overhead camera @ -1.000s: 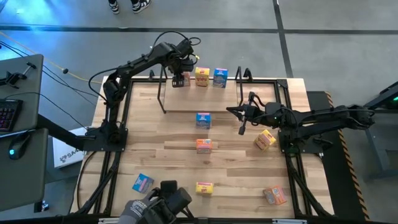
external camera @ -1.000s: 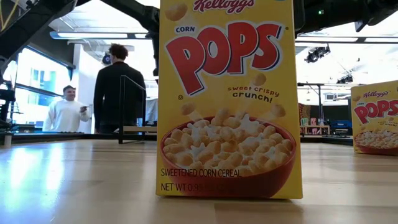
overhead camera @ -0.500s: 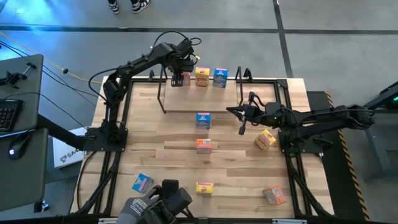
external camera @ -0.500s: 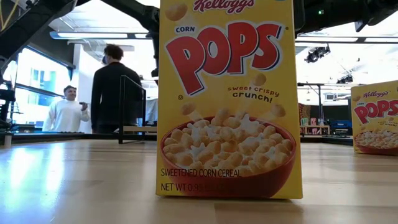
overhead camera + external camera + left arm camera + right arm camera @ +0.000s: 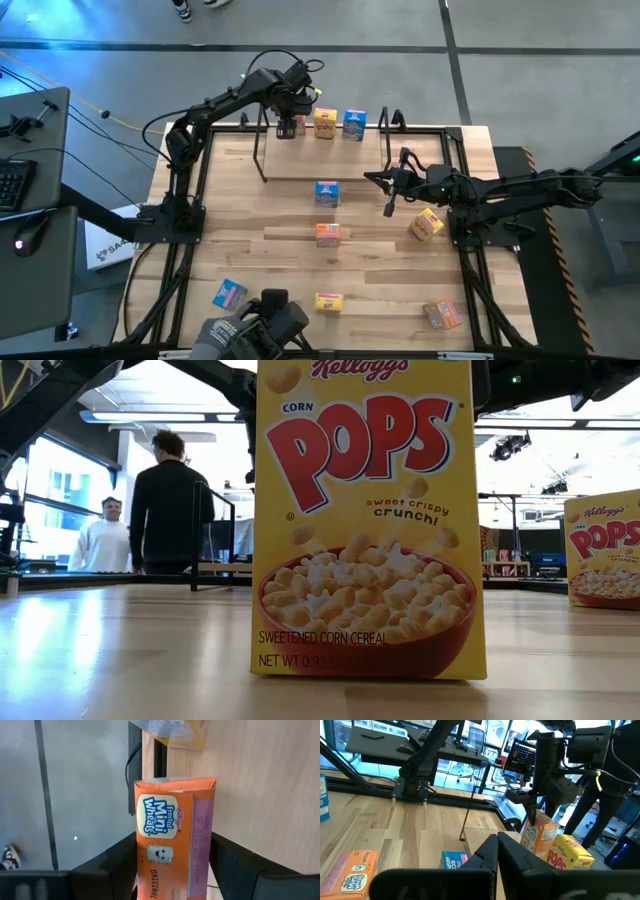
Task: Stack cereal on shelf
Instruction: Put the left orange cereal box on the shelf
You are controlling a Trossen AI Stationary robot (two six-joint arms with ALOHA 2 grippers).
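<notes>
My left gripper (image 5: 288, 127) reaches over the far left end of the shelf (image 5: 300, 160) and is part open around an orange cereal box (image 5: 172, 835). Its fingers show on both sides of the box in the left wrist view. A yellow box (image 5: 325, 123) and a blue box (image 5: 354, 124) stand on the shelf just to the right. Whether the orange box's lower end touches the board, I cannot tell. My right gripper (image 5: 372, 178) hangs shut and level above the table, right of the shelf, touching nothing. My left gripper has the orange box between its two fingers (image 5: 227, 862), one on each of two opposite sides (image 5: 205, 850). The fingers come steeply from above onto the box's upper end (image 5: 538, 826). The box stays upright beside the yellow box (image 5: 570, 852).
Several loose cereal boxes lie on the table: blue (image 5: 327, 192), orange (image 5: 328, 234), a tilted yellow one (image 5: 427, 224), and more near the front edge. A yellow box (image 5: 365, 520) fills the low view. Black wire uprights (image 5: 262, 150) stand at the shelf's ends. People stand beyond the table.
Both arms have kept still. In the low view, a person in dark clothes behind the table has walked toward the picture's left.
</notes>
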